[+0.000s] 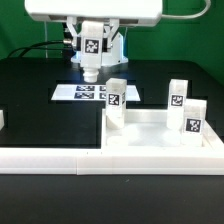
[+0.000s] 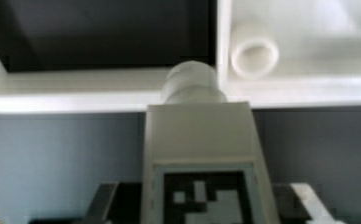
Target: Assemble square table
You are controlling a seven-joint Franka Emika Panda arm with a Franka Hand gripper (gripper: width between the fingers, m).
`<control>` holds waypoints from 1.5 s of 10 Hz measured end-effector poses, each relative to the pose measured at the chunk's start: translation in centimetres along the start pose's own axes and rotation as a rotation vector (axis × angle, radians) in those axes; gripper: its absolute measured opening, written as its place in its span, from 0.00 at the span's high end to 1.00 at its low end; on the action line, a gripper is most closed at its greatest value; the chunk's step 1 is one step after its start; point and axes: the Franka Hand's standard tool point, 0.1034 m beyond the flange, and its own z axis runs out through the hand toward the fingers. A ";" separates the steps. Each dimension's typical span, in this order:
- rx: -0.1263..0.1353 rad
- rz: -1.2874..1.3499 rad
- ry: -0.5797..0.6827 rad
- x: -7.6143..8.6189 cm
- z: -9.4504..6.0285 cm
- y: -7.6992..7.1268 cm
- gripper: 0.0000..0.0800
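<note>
The white square table top (image 1: 150, 135) lies at the exterior view's right, with three tagged white legs standing in its corners (image 1: 117, 97) (image 1: 178, 95) (image 1: 194, 116). My gripper (image 1: 92, 52) hangs above the marker board, to the exterior view's left of the top, and is shut on a fourth tagged leg (image 1: 91, 60). In the wrist view the held leg (image 2: 198, 140) sits between my fingers (image 2: 116, 198). Its rounded end (image 2: 189, 78) points toward the top's white rim (image 2: 88, 97), beside an empty round socket (image 2: 253, 58).
The marker board (image 1: 72, 93) lies flat on the black table under the gripper. A long white low rail (image 1: 60, 158) runs along the front. A small white piece (image 1: 2, 119) shows at the exterior view's left edge.
</note>
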 end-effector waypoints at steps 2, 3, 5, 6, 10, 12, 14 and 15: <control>-0.003 -0.006 -0.002 -0.3 0.2 -0.1 0.66; -0.014 -0.014 0.006 -0.7 0.7 -0.3 0.66; 0.005 -0.013 0.006 -0.2 2.1 -1.6 0.66; 0.013 -0.014 0.021 0.6 3.3 -2.8 0.66; 0.034 -0.039 0.023 1.8 3.9 -4.4 0.66; 0.034 -0.038 0.022 1.8 3.9 -4.4 0.66; 0.031 -0.081 0.000 1.1 4.3 -2.8 0.66; 0.057 -0.064 -0.030 0.9 4.6 -2.8 0.66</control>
